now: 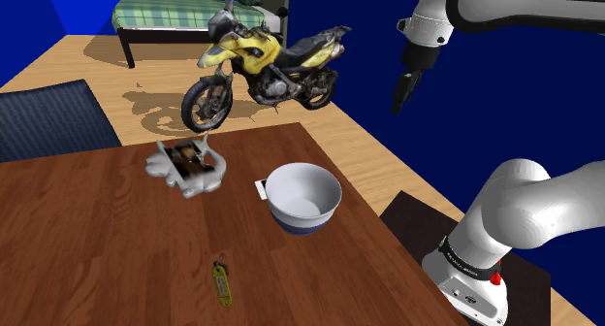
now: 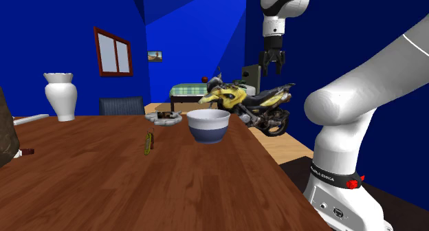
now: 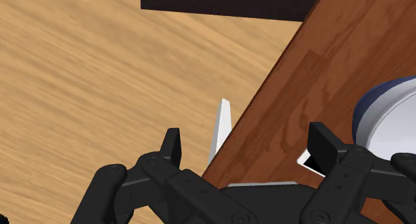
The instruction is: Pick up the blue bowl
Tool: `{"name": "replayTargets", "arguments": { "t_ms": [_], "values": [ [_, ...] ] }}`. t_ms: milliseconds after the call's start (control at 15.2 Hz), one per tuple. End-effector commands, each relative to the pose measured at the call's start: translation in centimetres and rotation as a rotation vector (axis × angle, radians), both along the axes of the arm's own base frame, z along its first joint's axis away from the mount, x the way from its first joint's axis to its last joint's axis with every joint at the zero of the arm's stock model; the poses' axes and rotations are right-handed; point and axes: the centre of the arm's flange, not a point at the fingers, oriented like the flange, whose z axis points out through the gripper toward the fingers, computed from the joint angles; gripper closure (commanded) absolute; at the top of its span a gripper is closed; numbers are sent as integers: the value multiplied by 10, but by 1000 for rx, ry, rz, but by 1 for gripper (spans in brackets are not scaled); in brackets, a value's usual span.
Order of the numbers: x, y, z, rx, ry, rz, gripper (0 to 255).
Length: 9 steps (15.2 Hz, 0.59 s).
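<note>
**Waiting To Be Lifted**

Sitting upright near the wooden table edge: white-lined blue bowl, probably rigid, light, slick; best pinched across its thin rim. Hovering high beyond that edge: gripper, jaws wide, empty. Farther back, yellow motorcycle.

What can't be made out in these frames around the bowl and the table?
Bowl: wrist view, cut off by the picture edge and a gripper finger.
Yellow item on the table: shoulder view, too small to identify.
White tag beside the bowl: shoulder view, partly hidden by the bowl's rim.
</note>
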Motion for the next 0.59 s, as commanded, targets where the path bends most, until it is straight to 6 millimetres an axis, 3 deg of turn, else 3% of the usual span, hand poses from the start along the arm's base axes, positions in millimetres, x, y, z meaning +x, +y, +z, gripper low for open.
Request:
{"name": "replayTargets", "arguments": {
  "t_ms": [0, 528],
  "values": [
    [0, 0, 0, 0, 0, 0, 0],
    [14, 103, -37, -32, -9, -19, 0]
  ]
}}
